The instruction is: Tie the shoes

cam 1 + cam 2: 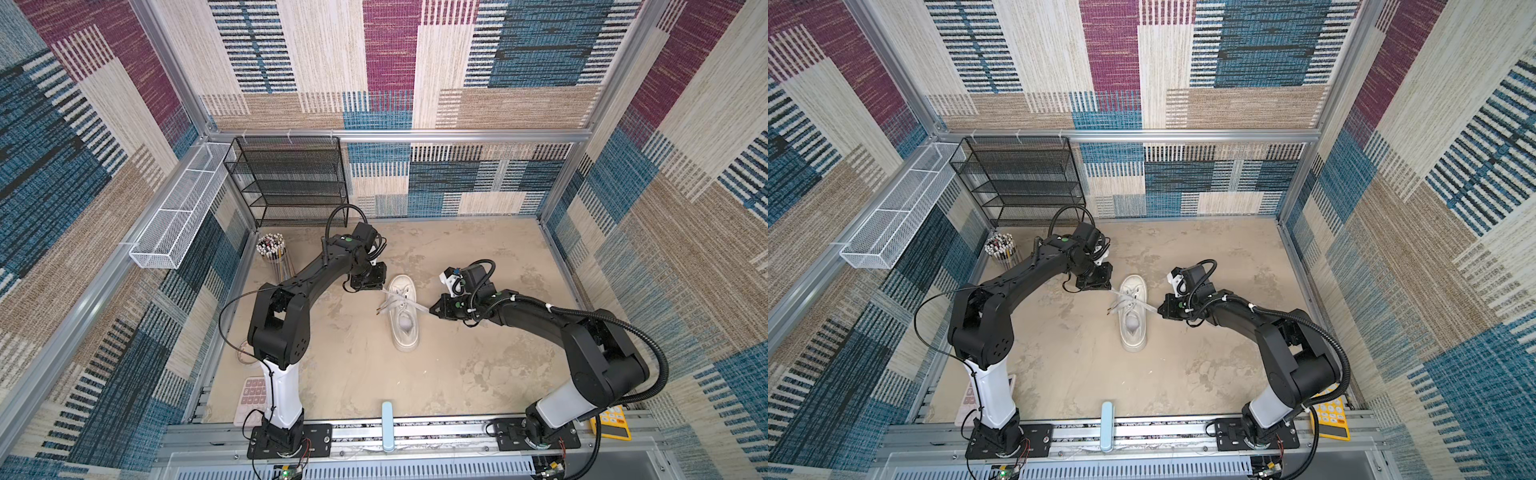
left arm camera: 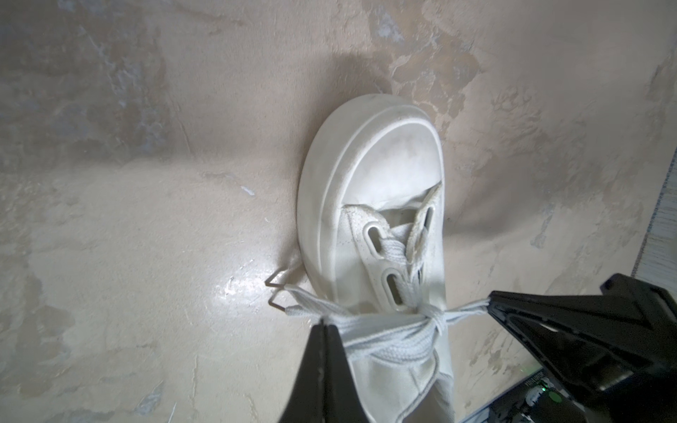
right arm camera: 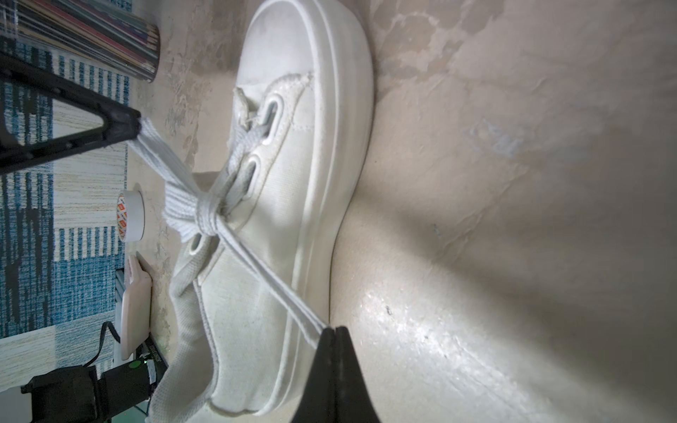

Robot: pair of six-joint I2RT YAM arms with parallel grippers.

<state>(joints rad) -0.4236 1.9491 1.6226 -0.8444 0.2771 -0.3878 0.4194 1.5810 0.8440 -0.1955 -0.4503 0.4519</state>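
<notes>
The sneaker (image 1: 402, 316) stands mid-table (image 1: 340, 374), toe toward the back wall. Its laces (image 3: 205, 216) are knotted above the eyelets, with taut strands running out to either side. The left gripper (image 2: 324, 326) is clamped on the strand to the sneaker's left. The right gripper (image 3: 333, 331) pinches the one to its right, possibly a doubled loop. The lace tips (image 1: 379, 311) lie on the table, left of the sneaker.
</notes>
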